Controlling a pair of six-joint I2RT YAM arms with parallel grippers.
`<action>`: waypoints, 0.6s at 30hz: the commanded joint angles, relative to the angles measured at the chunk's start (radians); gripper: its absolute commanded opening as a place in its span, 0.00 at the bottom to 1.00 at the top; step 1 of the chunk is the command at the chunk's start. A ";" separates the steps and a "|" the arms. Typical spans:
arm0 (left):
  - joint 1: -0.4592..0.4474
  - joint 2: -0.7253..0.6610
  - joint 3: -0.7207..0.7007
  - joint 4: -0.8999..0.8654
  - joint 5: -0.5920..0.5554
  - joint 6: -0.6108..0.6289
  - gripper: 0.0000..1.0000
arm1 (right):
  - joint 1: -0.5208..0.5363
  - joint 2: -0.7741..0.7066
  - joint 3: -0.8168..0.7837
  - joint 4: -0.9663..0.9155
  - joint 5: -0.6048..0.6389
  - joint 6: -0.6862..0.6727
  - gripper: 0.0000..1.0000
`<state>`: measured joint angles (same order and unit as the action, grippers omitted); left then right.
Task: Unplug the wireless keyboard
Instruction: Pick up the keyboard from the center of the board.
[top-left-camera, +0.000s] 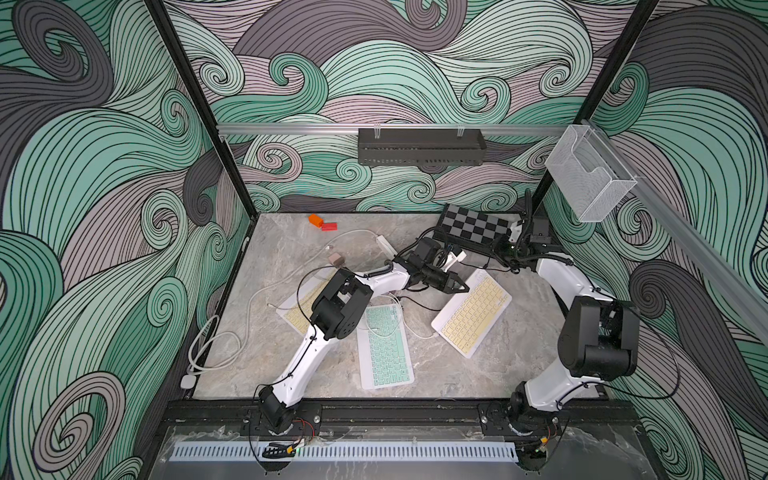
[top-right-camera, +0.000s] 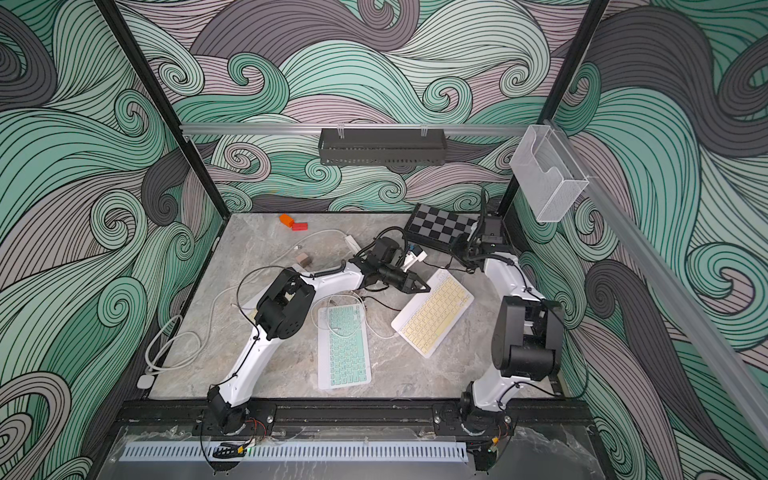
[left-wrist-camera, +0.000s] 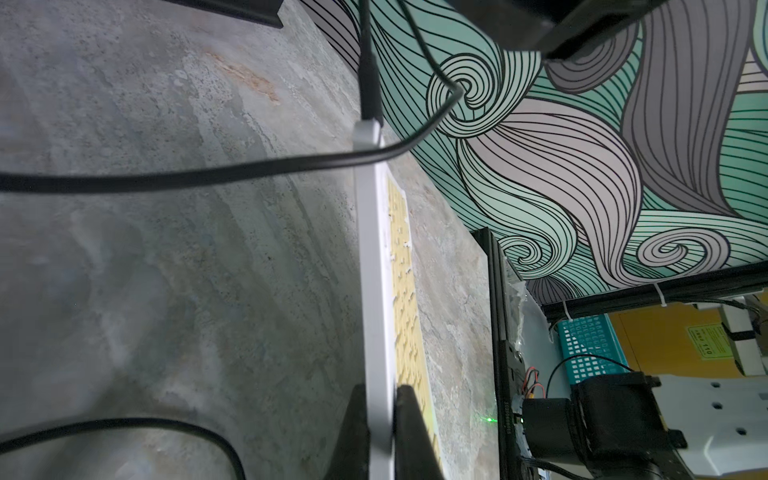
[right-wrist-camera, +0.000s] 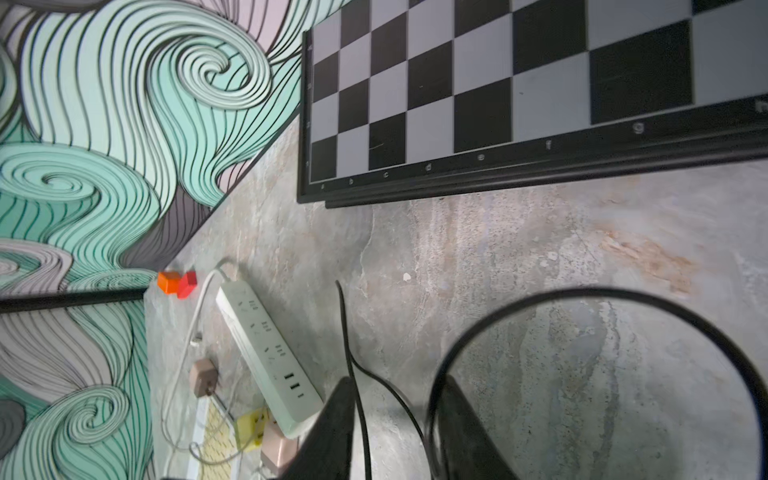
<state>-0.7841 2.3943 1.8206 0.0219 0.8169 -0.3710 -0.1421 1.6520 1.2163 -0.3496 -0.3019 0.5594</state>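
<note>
A white keyboard with yellow keys (top-left-camera: 471, 316) (top-right-camera: 432, 316) lies slanted at the right of the table. My left gripper (top-left-camera: 459, 286) (left-wrist-camera: 381, 392) is shut on the white rim (left-wrist-camera: 376, 291) of this keyboard near its far end. A black plug (left-wrist-camera: 369, 99) stands at the keyboard's far corner, touching it, and its thin black cable (left-wrist-camera: 208, 170) loops across the table. My right gripper (right-wrist-camera: 397, 386) (top-left-camera: 505, 253) hovers by the chessboard, open. Strands of black cable (right-wrist-camera: 361, 399) run between its fingers, and none is pinched.
A chessboard (top-left-camera: 473, 226) (right-wrist-camera: 498, 83) lies at the back right. A white power strip (top-left-camera: 384, 245) (right-wrist-camera: 266, 353), a pink adapter (top-left-camera: 336, 259) and white cables sit mid-back. A green-keyed keyboard (top-left-camera: 384, 345) lies in front, another yellow one (top-left-camera: 297, 311) partly under my left arm. Orange and red blocks (top-left-camera: 322, 222) are at the back.
</note>
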 joint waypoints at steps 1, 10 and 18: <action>-0.004 -0.052 -0.013 0.007 -0.054 0.116 0.00 | -0.059 -0.037 0.007 0.011 -0.162 -0.086 0.46; 0.021 -0.056 0.009 -0.019 -0.029 -0.041 0.00 | -0.192 -0.219 -0.167 0.114 -0.235 -0.083 0.57; 0.033 -0.064 0.020 0.020 0.050 -0.204 0.00 | -0.184 -0.288 -0.412 0.301 -0.339 -0.074 0.38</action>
<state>-0.7609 2.3577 1.8114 -0.0013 0.8299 -0.5190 -0.3340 1.3750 0.8574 -0.1417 -0.5735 0.4942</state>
